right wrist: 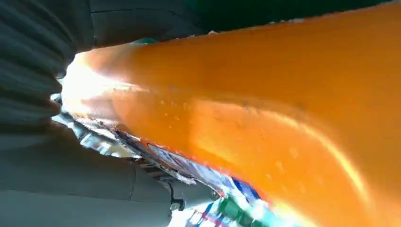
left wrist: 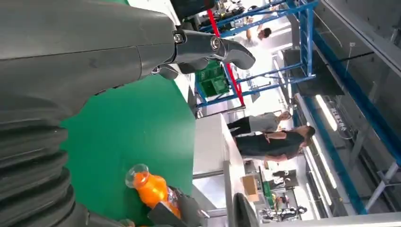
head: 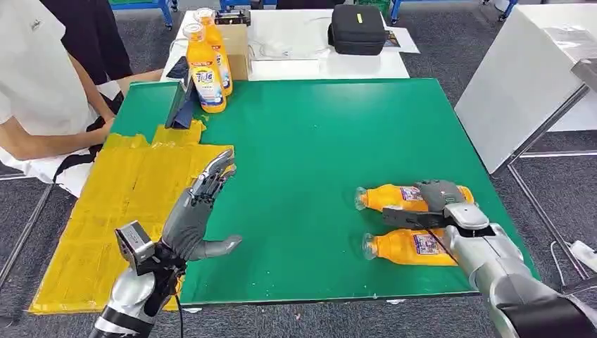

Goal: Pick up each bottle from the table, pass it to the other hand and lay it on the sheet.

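Two orange plastic bottles lying flat on green desk, right side.
Far bottle under right hand, fingers wrapped over its labelled middle; near bottle just beside, loose. Both opaque, glossy, pale capped necks pointing left. Left hand raised over crinkled yellow sheet, fingers spread wide, holding nothing. Two more bottles upright at desk's far edge.
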Robot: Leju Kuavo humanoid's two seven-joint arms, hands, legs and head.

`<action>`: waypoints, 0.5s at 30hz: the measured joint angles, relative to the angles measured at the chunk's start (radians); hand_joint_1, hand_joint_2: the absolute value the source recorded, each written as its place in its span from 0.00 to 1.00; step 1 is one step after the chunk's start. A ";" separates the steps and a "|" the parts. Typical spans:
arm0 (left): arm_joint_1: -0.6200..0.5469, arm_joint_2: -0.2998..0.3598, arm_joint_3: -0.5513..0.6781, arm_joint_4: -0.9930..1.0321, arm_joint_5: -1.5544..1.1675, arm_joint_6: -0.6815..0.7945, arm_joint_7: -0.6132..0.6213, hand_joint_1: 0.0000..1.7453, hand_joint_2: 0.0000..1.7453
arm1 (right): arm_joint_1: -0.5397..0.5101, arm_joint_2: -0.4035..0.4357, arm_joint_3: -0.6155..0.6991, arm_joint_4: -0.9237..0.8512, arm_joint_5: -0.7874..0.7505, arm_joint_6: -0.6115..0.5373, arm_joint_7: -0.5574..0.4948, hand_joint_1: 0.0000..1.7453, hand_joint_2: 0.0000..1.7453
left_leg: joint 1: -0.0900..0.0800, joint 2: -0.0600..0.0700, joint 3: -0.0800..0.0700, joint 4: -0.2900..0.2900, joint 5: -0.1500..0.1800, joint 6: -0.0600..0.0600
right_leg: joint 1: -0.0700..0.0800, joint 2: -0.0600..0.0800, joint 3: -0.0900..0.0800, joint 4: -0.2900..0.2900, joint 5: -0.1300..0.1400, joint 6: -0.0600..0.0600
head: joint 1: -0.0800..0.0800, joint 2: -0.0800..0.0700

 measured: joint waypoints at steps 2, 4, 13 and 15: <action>0.004 0.000 0.000 -0.003 -0.002 0.003 0.009 0.00 1.00 | 0.015 0.009 0.000 -0.002 0.021 -0.135 0.050 1.00 1.00 | 0.000 0.000 -0.001 0.000 0.000 0.000 | 0.000 0.000 -0.001 0.000 0.000 0.000 | 0.000 0.000; 0.014 0.000 0.000 -0.013 -0.009 0.006 0.019 0.00 1.00 | 0.050 0.022 -0.011 -0.015 0.021 -0.323 0.079 1.00 1.00 | 0.000 0.000 -0.003 0.000 0.000 0.000 | 0.000 0.000 -0.002 0.000 0.000 0.000 | 0.000 0.000; 0.041 -0.011 -0.023 -0.032 -0.034 0.034 0.050 0.00 1.00 | 0.268 0.132 -0.221 -0.398 -0.265 -0.574 -0.140 1.00 1.00 | 0.000 -0.007 -0.012 0.000 0.002 0.001 | 0.000 -0.005 -0.009 0.001 0.000 0.001 | 0.000 0.000; 0.042 -0.013 -0.028 -0.032 -0.040 0.039 0.052 0.00 1.00 | 0.313 0.156 -0.256 -0.487 -0.346 -0.555 -0.188 1.00 1.00 | 0.000 -0.007 -0.014 0.000 0.002 0.001 | 0.000 -0.004 -0.011 0.001 -0.001 0.001 | 0.000 0.000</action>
